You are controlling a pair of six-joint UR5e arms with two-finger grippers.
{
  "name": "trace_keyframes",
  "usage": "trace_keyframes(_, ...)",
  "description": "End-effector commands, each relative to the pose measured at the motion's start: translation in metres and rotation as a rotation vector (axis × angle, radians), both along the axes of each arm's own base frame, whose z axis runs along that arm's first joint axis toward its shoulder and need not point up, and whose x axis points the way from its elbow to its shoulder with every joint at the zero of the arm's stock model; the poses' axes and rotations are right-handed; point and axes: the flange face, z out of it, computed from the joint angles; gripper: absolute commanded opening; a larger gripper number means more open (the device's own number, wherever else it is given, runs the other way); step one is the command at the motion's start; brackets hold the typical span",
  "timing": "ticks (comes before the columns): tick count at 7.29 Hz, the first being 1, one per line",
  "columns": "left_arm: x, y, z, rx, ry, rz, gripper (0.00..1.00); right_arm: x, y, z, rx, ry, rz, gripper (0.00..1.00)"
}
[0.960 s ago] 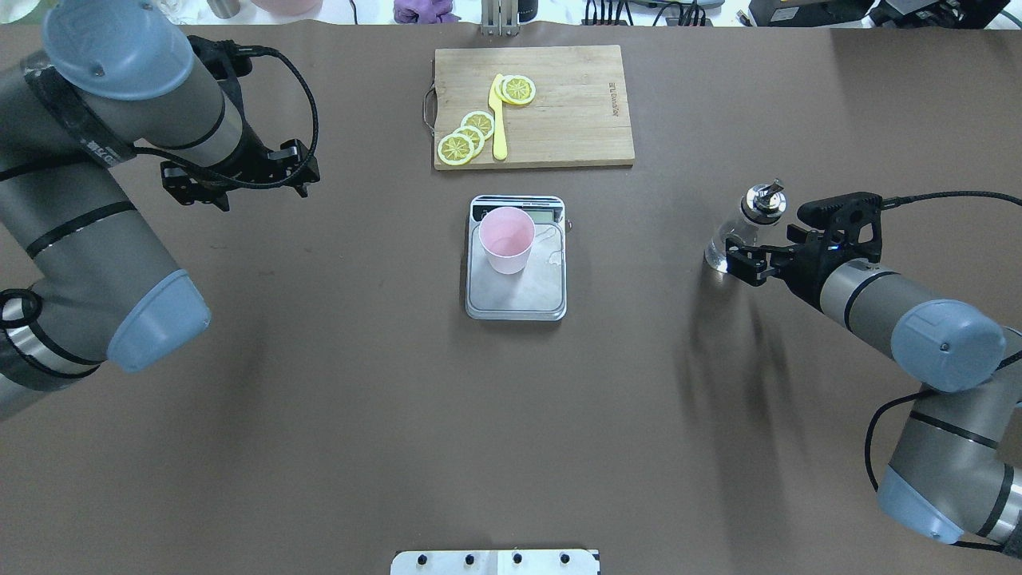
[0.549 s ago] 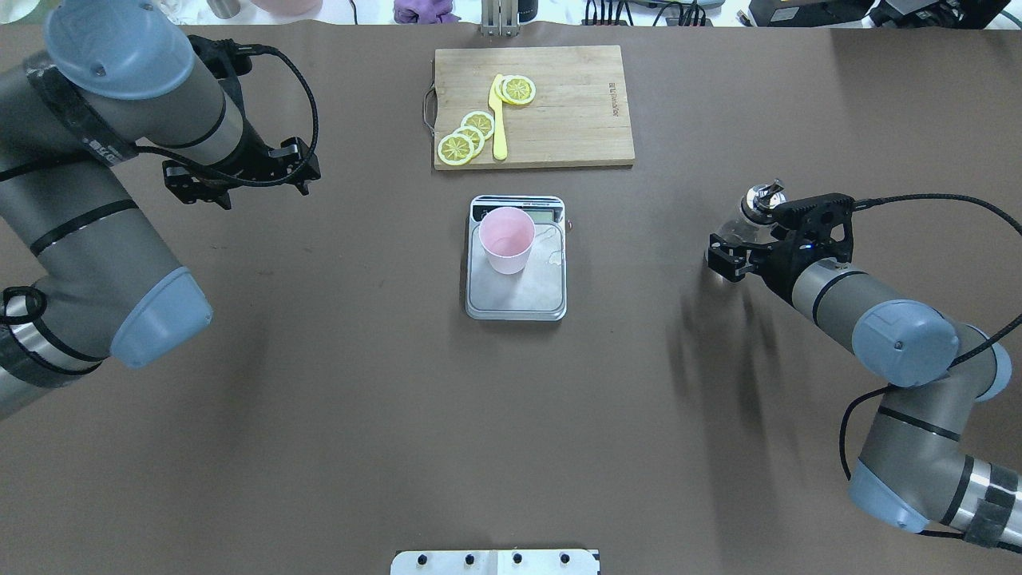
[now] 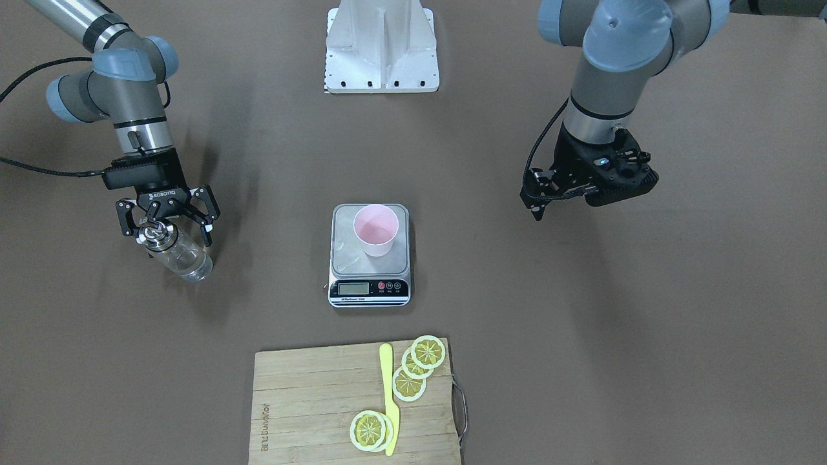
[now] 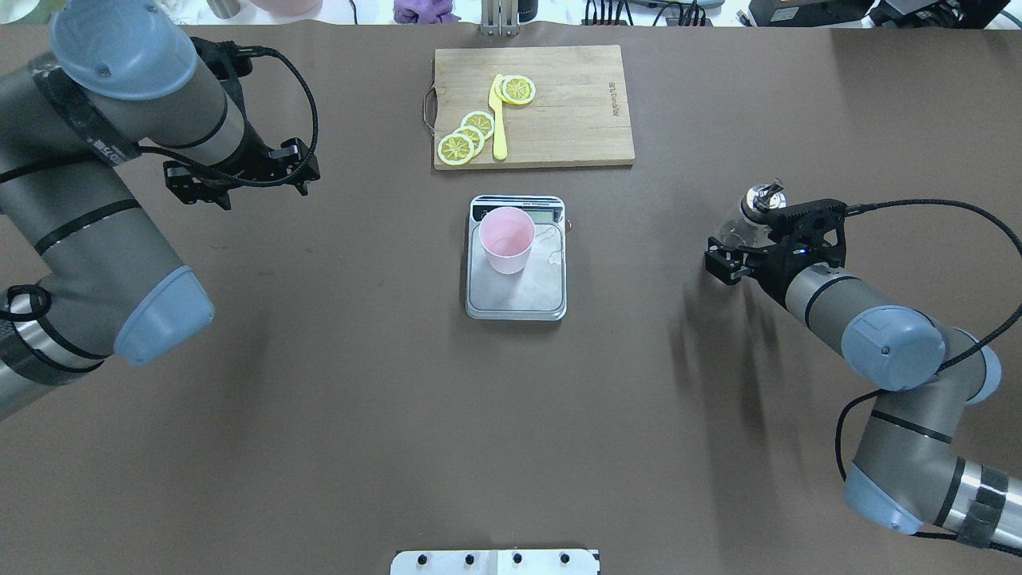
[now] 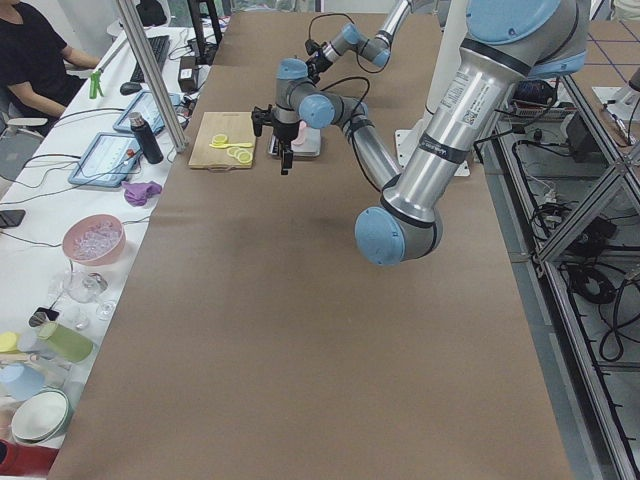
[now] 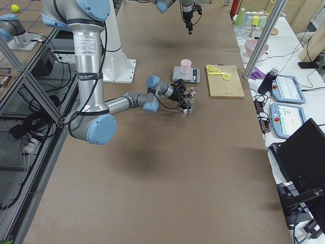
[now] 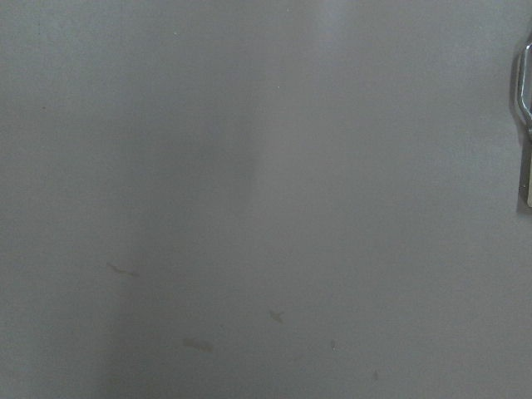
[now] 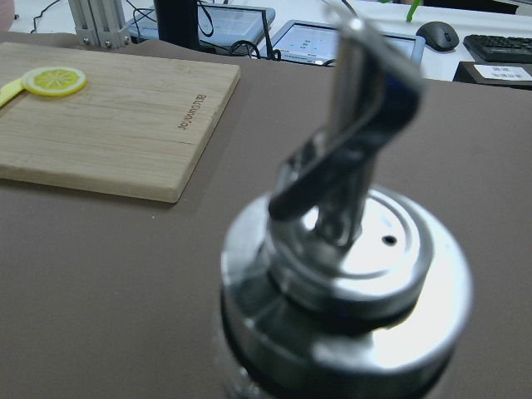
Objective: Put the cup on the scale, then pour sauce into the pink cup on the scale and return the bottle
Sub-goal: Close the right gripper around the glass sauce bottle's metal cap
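The pale pink cup (image 4: 506, 239) (image 3: 375, 230) stands upright on the silver scale (image 4: 517, 297) (image 3: 345, 255) at the table's middle. The clear glass bottle (image 4: 736, 230) (image 3: 186, 259) with its silver spout cap (image 8: 349, 266) stands on the table on my right side, holding clear liquid. My right gripper (image 3: 165, 225) (image 4: 742, 243) is open, and its fingers straddle the bottle's neck just below the cap. My left gripper (image 4: 239, 188) (image 3: 585, 190) hovers open and empty above the table on my left side, well away from the scale.
A wooden cutting board (image 4: 559, 120) (image 3: 310, 400) lies beyond the scale, with lemon slices (image 4: 467, 136) and a yellow knife (image 4: 498, 120) on it. Its metal handle (image 7: 524, 83) shows at the left wrist view's edge. The white robot base (image 3: 381, 45) is at the near table edge.
My right gripper has moved slightly down at the bottle's neck. The bottle, the cup and my left arm have stayed put.
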Motion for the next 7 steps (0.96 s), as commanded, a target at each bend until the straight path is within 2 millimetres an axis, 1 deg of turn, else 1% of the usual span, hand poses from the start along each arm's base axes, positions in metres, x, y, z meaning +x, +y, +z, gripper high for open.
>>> trace_keyframes(1,0.001,0.000,0.000,0.000,0.000,0.001,0.98,-0.001,0.000,0.001,0.003,0.007,-0.005,0.95)
trace_keyframes(2,0.001,0.000,0.000,0.000,0.000,0.001,0.98,-0.001,0.000,0.004,0.001,0.011,-0.005,0.94)
trace_keyframes(4,0.002,0.001,0.000,0.001,0.000,0.004,0.98,-0.002,0.000,0.003,0.002,0.012,-0.007,0.78)
trace_keyframes(5,0.002,0.001,0.000,0.001,0.000,0.004,0.98,-0.004,-0.001,-0.001,0.006,0.005,-0.009,0.57)
trace_keyframes(6,0.002,0.001,0.000,0.001,0.000,0.004,0.98,-0.004,-0.003,-0.004,0.007,0.000,-0.006,0.25)
trace_keyframes(7,0.002,0.001,0.000,0.001,0.000,0.004,0.98,-0.005,-0.003,-0.007,0.011,-0.005,-0.005,0.00)
